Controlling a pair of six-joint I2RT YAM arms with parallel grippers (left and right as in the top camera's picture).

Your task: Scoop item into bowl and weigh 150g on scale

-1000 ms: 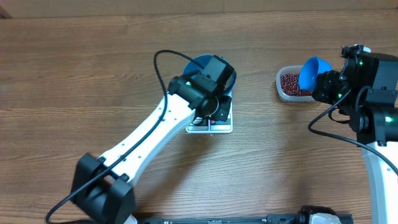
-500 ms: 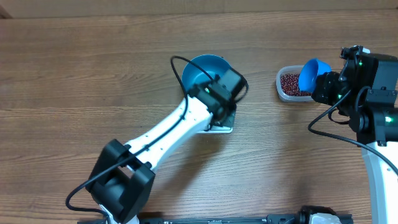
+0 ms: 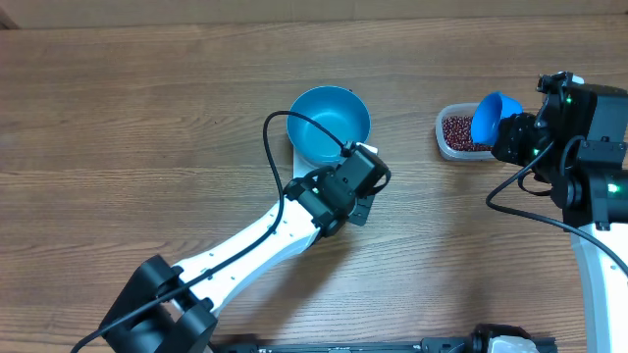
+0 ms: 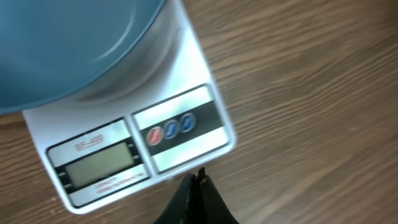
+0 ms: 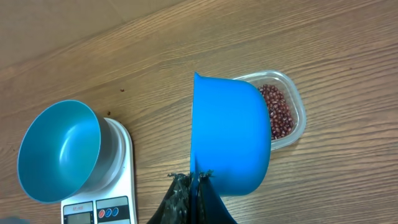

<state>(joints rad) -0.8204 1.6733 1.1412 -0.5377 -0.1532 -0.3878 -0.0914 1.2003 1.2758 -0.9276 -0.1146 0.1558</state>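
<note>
two grips: left jaws pressed together beside scale [image 4: 112, 158], right jaws pinching scoop [image 5: 230, 137].

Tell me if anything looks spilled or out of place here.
Two small dark bits stand out. The round blue bowl sits empty on the flat white square scale, and the dark red beans lie inside the clear plastic tub, with what look like two stray ones on the wooden table.
</note>
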